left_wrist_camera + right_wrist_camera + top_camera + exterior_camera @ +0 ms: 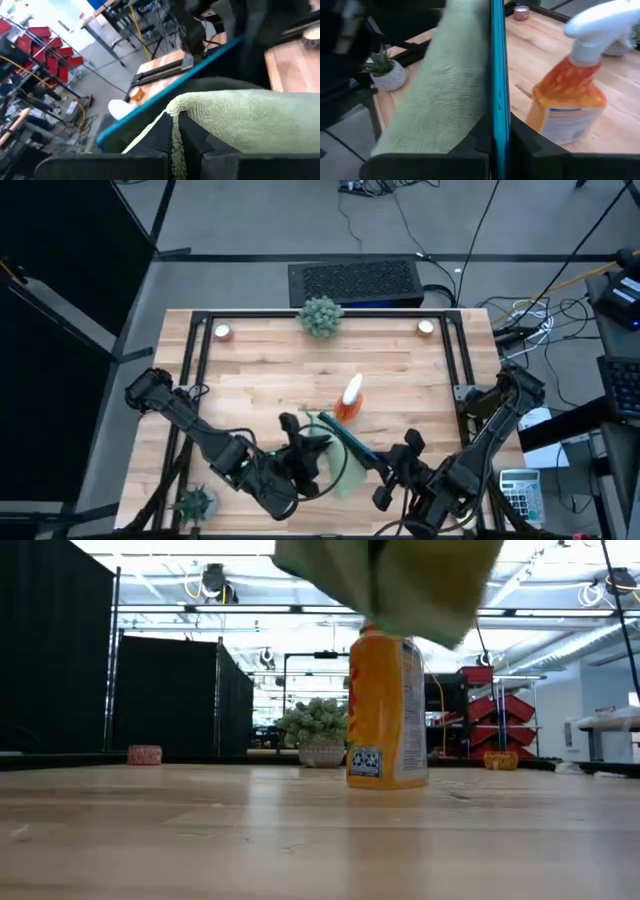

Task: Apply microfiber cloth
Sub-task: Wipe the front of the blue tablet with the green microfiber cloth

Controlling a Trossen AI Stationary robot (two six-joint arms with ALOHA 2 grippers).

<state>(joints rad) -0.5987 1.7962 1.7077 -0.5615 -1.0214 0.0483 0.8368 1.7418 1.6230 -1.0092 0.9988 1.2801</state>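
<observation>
Dark fingers of our left gripper (175,135) pinch the soft pale green microfiber cloth (240,120), lifted just in front of the orange spray bottle (348,402). Our right gripper (499,135) clamps a thin teal-edged dark slab (497,65) against the cloth.

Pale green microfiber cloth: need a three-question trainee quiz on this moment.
1. True or false: the left gripper pinches the pale green microfiber cloth.
2. The right gripper clamps: A) a small candle B) a thin teal-edged slab C) a potted plant.
3. Fill in: the orange plastic spray bottle stands ____ on the wooden table.
Key: 1 true; 2 B; 3 upright.
</observation>
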